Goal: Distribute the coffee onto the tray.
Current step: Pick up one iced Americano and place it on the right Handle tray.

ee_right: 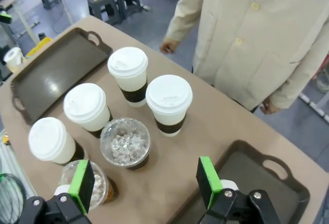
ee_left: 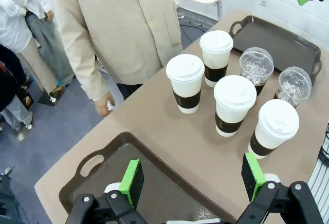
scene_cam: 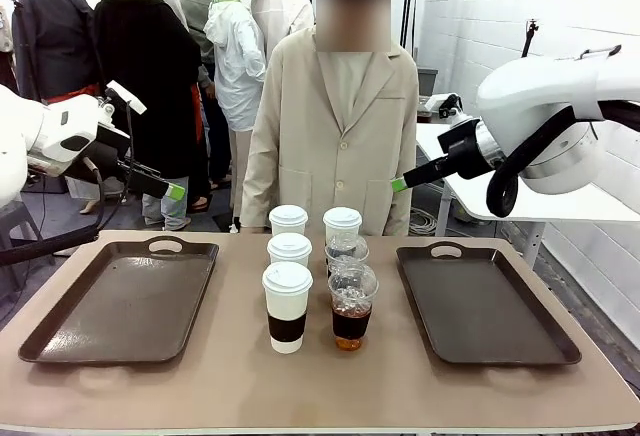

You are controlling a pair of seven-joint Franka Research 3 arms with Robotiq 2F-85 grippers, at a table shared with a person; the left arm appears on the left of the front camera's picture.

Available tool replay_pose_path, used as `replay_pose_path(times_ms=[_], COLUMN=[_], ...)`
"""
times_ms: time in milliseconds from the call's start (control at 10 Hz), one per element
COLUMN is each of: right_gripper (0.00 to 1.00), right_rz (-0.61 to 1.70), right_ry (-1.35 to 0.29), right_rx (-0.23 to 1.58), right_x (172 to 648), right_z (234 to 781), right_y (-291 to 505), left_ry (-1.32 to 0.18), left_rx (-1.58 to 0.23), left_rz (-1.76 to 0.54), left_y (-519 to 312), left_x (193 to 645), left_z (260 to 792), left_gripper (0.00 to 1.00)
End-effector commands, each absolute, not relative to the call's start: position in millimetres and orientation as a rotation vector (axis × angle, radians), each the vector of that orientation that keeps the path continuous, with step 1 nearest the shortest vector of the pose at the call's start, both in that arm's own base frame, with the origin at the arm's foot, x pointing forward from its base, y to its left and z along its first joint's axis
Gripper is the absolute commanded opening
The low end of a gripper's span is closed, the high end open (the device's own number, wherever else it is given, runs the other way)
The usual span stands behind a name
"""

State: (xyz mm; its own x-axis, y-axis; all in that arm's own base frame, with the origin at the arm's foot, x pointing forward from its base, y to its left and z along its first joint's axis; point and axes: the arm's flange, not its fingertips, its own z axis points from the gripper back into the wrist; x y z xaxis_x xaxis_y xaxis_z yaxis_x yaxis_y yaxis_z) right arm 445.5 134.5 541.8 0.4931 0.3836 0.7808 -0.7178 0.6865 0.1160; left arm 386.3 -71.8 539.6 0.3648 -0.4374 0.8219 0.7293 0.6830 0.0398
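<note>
Coffee cups point(scene_cam: 287, 306) upright, lids up, centre frame between two trays point(scene_cam: 120, 306) on table point(scene_cam: 320, 386); left gripper point(ee_left: 193, 178), right gripper point(ee_right: 145, 182) spread wide, empty.

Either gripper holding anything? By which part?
Nothing held. Left gripper and right gripper are open and empty; the cups stand untouched on the table.

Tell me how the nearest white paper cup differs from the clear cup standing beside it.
The white paper cup is opaque with a brown sleeve; the clear cup shows dark coffee in its lower part. The paper cup's lid is flat and white; the clear cup's is a see-through dome. Both stand upright and lidded on the table.
</note>
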Motion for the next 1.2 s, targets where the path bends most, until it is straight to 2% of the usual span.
replay_pose_path(times_ms=[0, 1100], right_gripper=[1.0, 1.0], right_rz=[0.698, 0.698], right_ry=[-0.805, -0.805], right_rx=[0.48, 0.48], right_x=[445.4, 445.4], right_z=[542.8, 542.8], right_y=[132.2, 132.2], left_ry=[-0.907, -0.907], left_rx=[-0.367, -0.367], left_rz=[-0.774, -0.774], left_y=[-68.4, -68.4], left_x=[385.8, 385.8], left_z=[537.9, 537.9], left_gripper=[1.0, 1.0])
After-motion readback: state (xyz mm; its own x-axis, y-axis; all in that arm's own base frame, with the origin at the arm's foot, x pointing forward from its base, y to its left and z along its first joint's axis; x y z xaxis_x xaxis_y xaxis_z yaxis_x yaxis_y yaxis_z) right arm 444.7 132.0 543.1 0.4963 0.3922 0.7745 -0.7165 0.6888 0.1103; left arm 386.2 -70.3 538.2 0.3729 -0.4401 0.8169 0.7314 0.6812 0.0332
